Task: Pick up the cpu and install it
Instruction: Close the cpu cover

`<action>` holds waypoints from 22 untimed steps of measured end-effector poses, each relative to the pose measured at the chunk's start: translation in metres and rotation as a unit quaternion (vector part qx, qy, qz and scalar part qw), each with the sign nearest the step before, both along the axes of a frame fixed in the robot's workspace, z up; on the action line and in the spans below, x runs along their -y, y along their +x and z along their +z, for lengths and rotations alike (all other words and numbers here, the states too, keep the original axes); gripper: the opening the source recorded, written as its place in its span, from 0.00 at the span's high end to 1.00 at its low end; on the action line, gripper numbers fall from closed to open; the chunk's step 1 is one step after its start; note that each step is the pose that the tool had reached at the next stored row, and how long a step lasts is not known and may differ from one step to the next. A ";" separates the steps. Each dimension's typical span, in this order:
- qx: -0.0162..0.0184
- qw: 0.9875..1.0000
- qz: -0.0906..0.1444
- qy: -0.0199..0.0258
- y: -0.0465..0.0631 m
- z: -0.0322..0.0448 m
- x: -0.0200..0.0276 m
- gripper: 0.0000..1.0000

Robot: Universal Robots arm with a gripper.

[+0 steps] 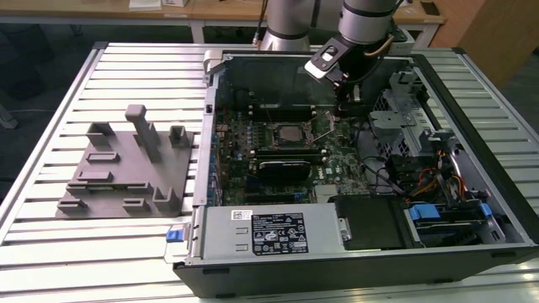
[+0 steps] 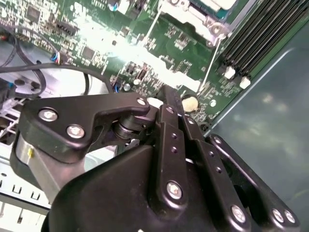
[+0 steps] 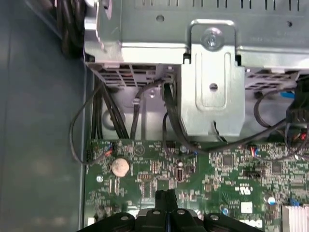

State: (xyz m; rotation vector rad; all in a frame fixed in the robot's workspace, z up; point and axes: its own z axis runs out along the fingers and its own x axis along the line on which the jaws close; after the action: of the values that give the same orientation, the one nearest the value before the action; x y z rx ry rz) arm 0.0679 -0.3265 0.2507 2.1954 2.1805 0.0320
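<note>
In the exterior view, the arm reaches down into the open computer case (image 1: 211,82). Its gripper (image 1: 344,108) sits low over the far corner of the motherboard (image 1: 252,136), on the exterior view's right. The cpu (image 1: 291,132) lies flat in the black socket frame in the middle of the board, silvery top up. It is square, so it has no long axis, and its edges run in line with the board. From the gripper it lies toward the exterior view's left and a little nearer the camera, close but apart from it. The grey fixture block (image 1: 126,170) stands on the slatted table (image 1: 50,252) outside the case.

In the second wrist view, the gripper (image 2: 169,94) tapers to a point over the green board, jaws drawn together. I cannot make out anything between them. Beyond the tips, a corner of the socket's metal frame (image 2: 205,17) shows beside the memory slots (image 2: 256,43).

In the first wrist view, the gripper (image 3: 166,195) shows its two fingertips pressed flat against each other just above the motherboard (image 3: 203,169). A coin cell battery (image 3: 120,166) sits near them, and the metal drive bracket (image 3: 212,82) and black cables (image 3: 169,116) lie beyond.
</note>
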 end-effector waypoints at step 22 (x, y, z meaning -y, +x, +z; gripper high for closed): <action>0.002 1.000 0.000 0.004 -0.015 -0.0148 -0.0005 0.89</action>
State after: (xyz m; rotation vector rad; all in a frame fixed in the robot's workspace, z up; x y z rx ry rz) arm 0.0532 -0.3260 0.2358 2.1976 2.1823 0.0432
